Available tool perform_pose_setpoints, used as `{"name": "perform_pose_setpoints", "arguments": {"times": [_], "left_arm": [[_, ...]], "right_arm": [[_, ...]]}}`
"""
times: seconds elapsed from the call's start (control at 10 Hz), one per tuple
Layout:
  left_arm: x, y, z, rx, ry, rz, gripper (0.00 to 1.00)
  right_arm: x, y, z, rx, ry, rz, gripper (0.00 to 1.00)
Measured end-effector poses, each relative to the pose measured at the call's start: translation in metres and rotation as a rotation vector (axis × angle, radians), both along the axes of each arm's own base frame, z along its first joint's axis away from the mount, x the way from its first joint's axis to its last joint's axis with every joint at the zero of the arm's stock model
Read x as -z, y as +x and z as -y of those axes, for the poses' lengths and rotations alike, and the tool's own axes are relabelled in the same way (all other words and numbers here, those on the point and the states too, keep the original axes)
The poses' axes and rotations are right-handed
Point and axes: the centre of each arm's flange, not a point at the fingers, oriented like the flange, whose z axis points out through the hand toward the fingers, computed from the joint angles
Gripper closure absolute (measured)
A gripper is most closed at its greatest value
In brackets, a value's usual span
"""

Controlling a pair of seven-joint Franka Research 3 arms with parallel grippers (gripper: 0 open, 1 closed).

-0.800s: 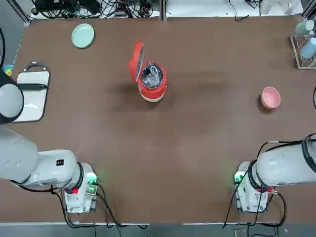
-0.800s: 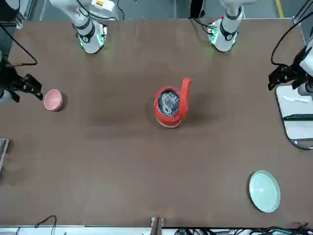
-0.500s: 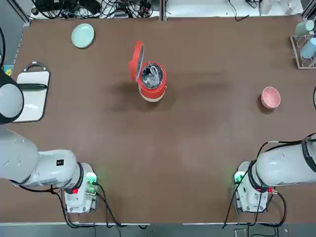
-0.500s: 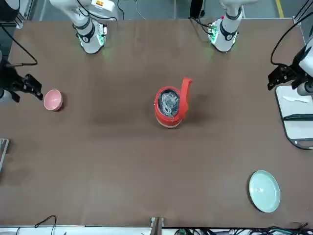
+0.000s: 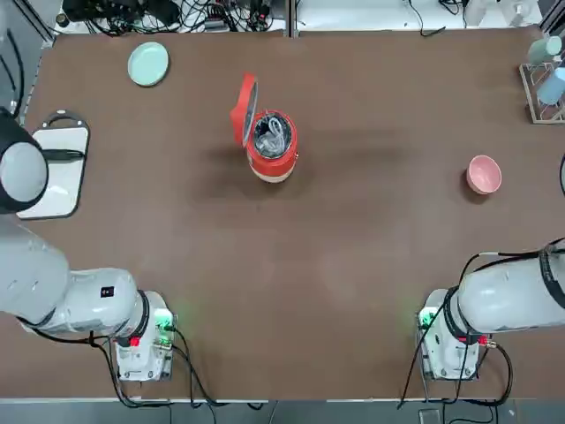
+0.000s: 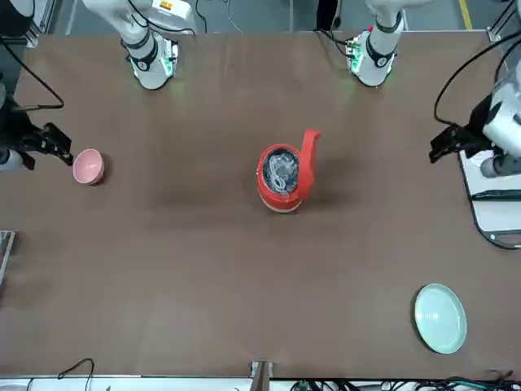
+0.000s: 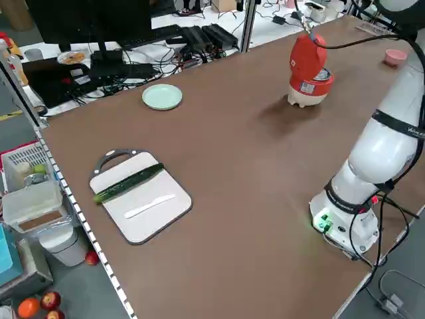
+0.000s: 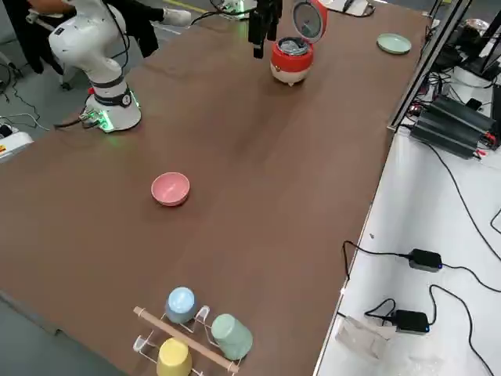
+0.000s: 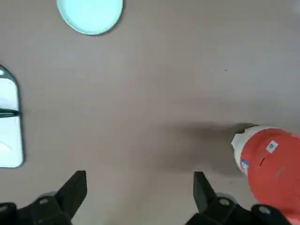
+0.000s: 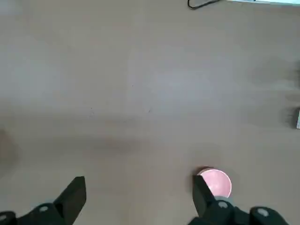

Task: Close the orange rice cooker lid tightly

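Black and wide open, our left gripper (image 9: 140, 180) hovers released above the table (image 9: 117, 117). In the right wrist view, our idle right gripper (image 10: 139, 183) does likewise. From the top, we see the rice cooker (image 5: 284, 163) upright mid-table, its lid (image 5: 240, 115) raised leftward.

1. The top view looks down on the table (image 5: 353, 221) from overhead, facing the robot's way.
2. The front view looks from across the table, facing the robot; it shares with the top view the plate (image 5: 148, 64), the bowl (image 5: 484, 175) and the cooker (image 5: 273, 146).
3. The left side view looks diagonally down from the robot's left, near the cutting board (image 7: 141, 196).
4. The right side view looks diagonally down from the robot's right, near the cup rack (image 8: 185, 340).
5. Each wrist view looks past its own hand at the table; the left one shares plate and cooker with the top view, the right one the bowl.
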Motion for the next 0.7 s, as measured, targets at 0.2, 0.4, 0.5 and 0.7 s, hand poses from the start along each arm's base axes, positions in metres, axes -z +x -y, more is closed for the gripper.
{"name": "perform_pose_setpoints", "arguments": {"times": [0.2, 0.4, 0.5, 0.7], "left_arm": [[0.021, 0.006, 0.038, -0.029, -0.011, -0.018, 0.13], [0.035, 0.002, 0.072, 0.003, -0.019, -0.024, 0.43], [0.046, -0.004, 0.093, 0.002, -0.019, -0.036, 0.49], [0.076, -0.021, 0.142, -0.017, -0.012, -0.057, 0.70]], "right_arm": [[0.009, 0.000, -0.012, -0.052, -0.001, -0.020, 0.00], [0.026, -0.001, -0.025, -0.202, 0.038, -0.055, 0.00], [0.034, -0.001, -0.028, -0.292, 0.058, -0.069, 0.00], [0.052, 0.005, -0.036, -0.494, 0.145, -0.074, 0.00]]}}
